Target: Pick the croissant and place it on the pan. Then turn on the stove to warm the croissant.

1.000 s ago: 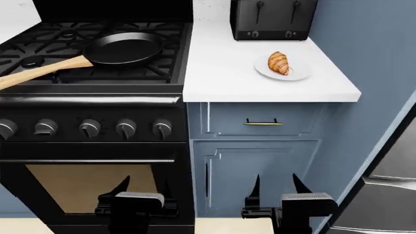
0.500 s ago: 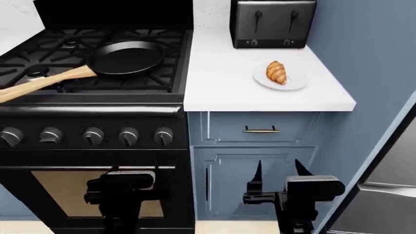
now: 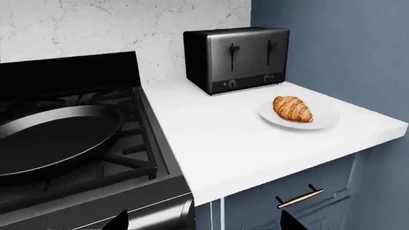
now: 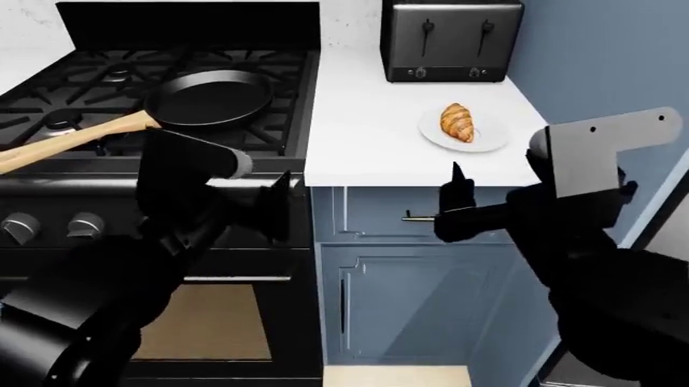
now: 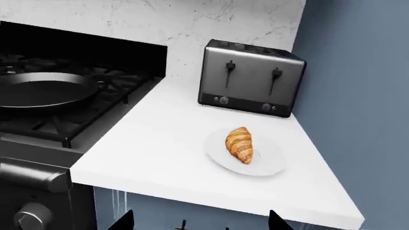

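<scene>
Left fingers: dark tips raised in front of the stove's front edge in the head view; in the left wrist view two tips show well apart at the lower edge, so they stand spread and hold nothing.
Right fingers: one pointed tip shows in the head view, up against the cabinet just below the bench edge; the right wrist view shows two tips spaced wide, nothing between them.
Left arm: black, bulky, covering most of the stove's knobs and the left part of the oven window.
Right arm: black with a grey bracket at its top, in front of the blue cabinet and wall.
Croissant: golden-brown, lying on a white plate on the bench, well apart from both sets of fingers.
Bench: white top between the stove and the blue wall.
Toaster: black, at the back of the bench, behind the plate.
Pan: black, sitting on the grates at the stove's right side, its wooden handle running off to the left.
Stove: black range; two knobs peek out at its left front, and their setting is probably too small to read.
Drawer handle: brass bar on the cabinet below the bench.
</scene>
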`<state>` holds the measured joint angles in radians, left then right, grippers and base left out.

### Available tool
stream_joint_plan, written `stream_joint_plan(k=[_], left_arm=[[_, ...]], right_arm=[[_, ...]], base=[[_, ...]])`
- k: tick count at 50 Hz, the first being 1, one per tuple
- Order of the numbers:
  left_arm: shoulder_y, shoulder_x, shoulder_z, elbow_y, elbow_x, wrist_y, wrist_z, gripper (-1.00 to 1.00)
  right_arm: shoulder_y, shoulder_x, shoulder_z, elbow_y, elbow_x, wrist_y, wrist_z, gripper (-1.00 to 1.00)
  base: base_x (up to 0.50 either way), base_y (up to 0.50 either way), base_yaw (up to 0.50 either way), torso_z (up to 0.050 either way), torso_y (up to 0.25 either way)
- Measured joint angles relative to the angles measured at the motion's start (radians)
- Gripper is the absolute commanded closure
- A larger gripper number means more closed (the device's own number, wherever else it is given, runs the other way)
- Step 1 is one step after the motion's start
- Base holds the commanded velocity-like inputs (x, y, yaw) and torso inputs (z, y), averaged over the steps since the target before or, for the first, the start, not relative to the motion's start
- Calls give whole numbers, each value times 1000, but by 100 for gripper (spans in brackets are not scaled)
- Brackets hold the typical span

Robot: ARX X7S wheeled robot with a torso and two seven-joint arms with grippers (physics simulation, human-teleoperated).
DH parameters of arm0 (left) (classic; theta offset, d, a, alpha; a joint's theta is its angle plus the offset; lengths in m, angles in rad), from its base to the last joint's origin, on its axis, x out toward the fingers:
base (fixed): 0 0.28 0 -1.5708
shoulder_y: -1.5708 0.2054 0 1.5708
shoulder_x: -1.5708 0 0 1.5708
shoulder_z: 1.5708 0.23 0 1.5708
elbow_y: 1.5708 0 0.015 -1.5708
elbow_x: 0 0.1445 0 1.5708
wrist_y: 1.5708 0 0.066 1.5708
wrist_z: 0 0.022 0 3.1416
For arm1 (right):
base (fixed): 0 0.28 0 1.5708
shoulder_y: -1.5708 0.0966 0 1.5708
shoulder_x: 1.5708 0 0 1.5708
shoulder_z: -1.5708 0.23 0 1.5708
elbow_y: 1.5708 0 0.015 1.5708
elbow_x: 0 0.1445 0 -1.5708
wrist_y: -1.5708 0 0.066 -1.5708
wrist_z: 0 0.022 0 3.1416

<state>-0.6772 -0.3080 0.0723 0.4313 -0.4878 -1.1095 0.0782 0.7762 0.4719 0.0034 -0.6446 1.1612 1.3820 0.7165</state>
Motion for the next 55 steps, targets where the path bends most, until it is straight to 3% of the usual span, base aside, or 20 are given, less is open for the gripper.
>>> stream_joint_plan(k=[8,17,55], left_arm=[[-64,-12,-23,1,-48,-121,8,-100],[-95,-12,-48,-2,-81,-184,10,-100],[-122,-21,-48,14,-116,-205,2,-100]], right_arm=[[92,102,-36,57,342,48,257,-100],[129,154,-54,84,539,38,399,-100],[127,240,-62,62,702,-39,515,-100]], base=[[0,0,0,13,0],[276,0,0,0,0],[500,0,0,0,0]])
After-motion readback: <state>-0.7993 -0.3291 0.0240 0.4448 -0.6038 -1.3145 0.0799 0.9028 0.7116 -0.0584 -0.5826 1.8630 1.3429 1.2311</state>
